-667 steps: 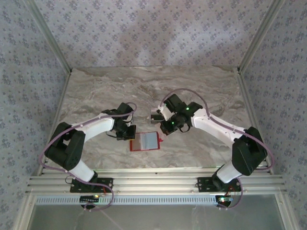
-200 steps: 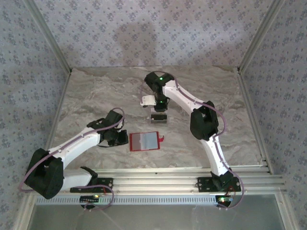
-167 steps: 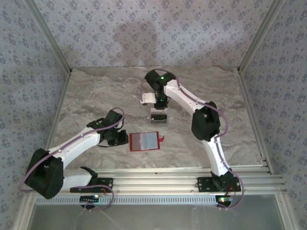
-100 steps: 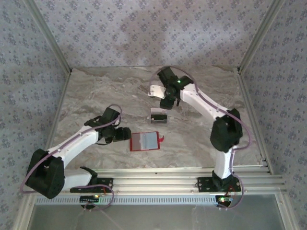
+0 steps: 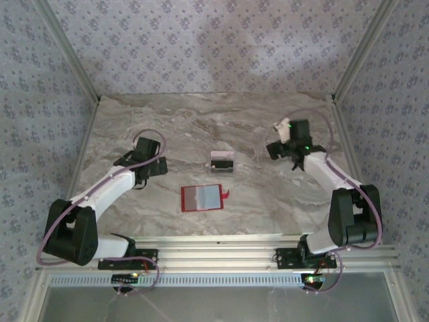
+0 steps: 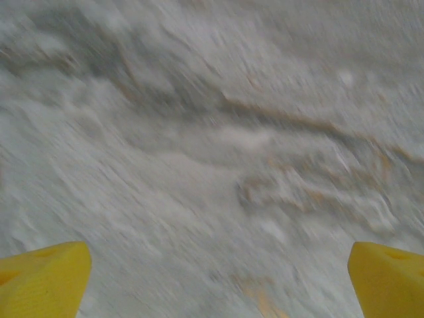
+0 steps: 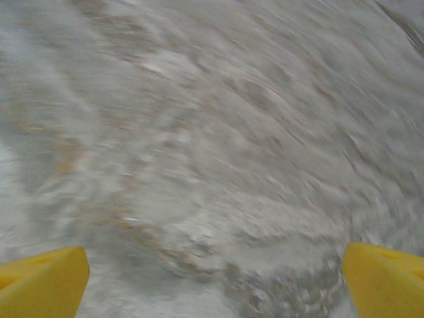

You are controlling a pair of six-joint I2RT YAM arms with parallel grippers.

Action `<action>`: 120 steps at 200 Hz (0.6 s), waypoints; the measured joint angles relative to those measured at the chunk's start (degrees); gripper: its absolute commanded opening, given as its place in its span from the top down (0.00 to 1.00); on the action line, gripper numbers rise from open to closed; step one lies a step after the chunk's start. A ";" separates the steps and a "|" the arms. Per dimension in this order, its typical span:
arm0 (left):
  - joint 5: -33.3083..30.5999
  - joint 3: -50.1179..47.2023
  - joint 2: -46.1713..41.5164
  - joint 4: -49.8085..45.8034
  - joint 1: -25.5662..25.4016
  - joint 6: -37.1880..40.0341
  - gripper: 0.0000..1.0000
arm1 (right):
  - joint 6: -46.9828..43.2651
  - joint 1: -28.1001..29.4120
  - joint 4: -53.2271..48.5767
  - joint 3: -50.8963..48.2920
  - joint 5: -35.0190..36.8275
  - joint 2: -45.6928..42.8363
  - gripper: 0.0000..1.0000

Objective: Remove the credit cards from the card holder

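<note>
We see the red card holder (image 5: pixel 202 198) lying open and flat on the bench (image 5: pixel 268 121), toward the middle of its near edge. The credit cards (image 5: pixel 222 161) lie just beyond it, together, around the bench's centre. The left end effector (image 6: pixel 215 278) and right end effector (image 7: pixel 215 278) hang over bare marble, jaws spread wide, gripping nothing.

The bench (image 5: pixel 268 194) looks like matt, veined grey-beige stone. The card holder (image 5: pixel 201 198) is red with a pale, clear-plastic-looking pocket face. The credit cards (image 5: pixel 222 161) look pale pink and black. The near-edge rail (image 5: pixel 221 255) is ribbed bare metal.
</note>
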 measured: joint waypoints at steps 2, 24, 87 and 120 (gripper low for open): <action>-0.66 -0.22 -0.02 0.87 0.13 0.42 0.01 | 0.55 -0.57 1.25 -1.14 0.00 -0.17 0.00; -6.49 -3.58 -0.07 9.70 2.03 6.51 0.00 | 5.84 -4.48 11.52 -10.51 -0.52 0.00 0.00; -2.99 -20.37 2.25 43.78 12.41 20.31 0.01 | 11.76 -6.80 35.01 -23.04 -2.73 2.40 0.00; 5.79 -21.46 6.73 55.47 17.90 20.46 0.00 | 13.07 -7.23 43.58 -25.79 -3.17 3.58 0.00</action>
